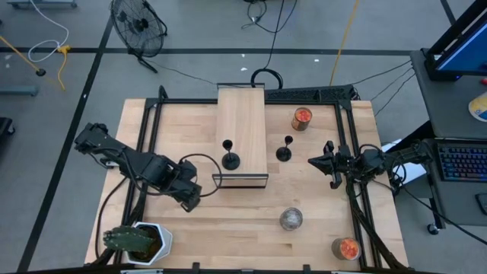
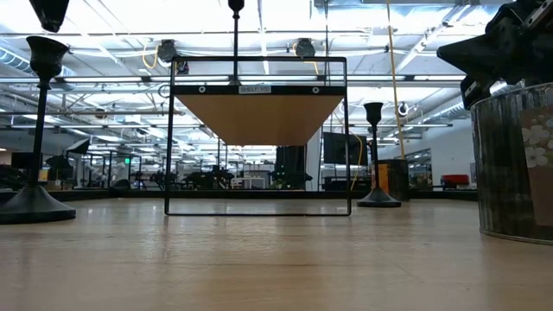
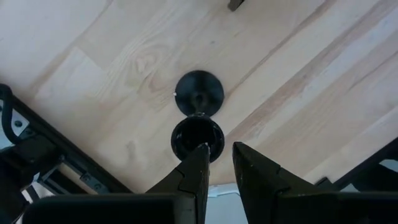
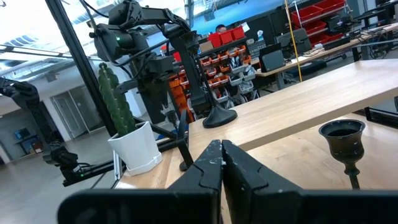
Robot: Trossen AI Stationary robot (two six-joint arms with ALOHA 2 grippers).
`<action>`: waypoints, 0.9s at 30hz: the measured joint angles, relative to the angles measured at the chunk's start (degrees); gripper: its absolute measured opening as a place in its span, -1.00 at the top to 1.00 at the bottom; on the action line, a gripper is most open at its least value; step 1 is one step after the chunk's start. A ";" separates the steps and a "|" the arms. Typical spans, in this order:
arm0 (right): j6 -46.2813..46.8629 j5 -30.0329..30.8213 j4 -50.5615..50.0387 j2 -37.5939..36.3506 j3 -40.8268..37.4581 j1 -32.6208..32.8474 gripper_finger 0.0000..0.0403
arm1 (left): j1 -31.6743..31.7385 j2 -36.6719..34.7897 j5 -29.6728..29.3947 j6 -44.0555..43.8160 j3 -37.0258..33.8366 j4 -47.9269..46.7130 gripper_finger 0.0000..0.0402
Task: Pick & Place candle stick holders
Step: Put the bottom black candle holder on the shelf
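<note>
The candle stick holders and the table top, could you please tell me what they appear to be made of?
The candle stick holders look like dark metal, though painted plastic is possible: thin black stem, glossy highlights on the cup. The table top looks like pale butcher-block wood: jointed strips with visible grain.

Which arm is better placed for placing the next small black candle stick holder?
Left. The left gripper is already above a small black candle stick holder near the wooden shelf; the right gripper is shut and empty.

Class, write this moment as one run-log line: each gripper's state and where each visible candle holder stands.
left gripper: part open, empty, above candle holder on table | right gripper: shut, empty | shelf holder: on wooden shelf | table holder: beside shelf
</note>
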 joint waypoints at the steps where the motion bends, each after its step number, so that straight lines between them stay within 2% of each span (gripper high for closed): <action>1: 0.00 0.00 0.00 0.00 0.00 -0.01 1.00 | 0.00 0.00 0.00 -0.02 0.00 0.59 0.61; 6: 0.00 -0.01 0.00 0.00 0.01 0.01 1.00 | 0.11 0.04 0.02 -0.04 0.00 4.41 0.61; 16: 0.01 -0.01 0.00 0.00 0.01 -0.01 1.00 | 0.11 0.04 -0.02 -1.36 -0.12 2.02 0.61; 27: 0.00 -0.02 0.00 0.00 0.00 0.00 1.00 | 0.80 0.04 1.51 -2.08 -4.69 2.69 0.61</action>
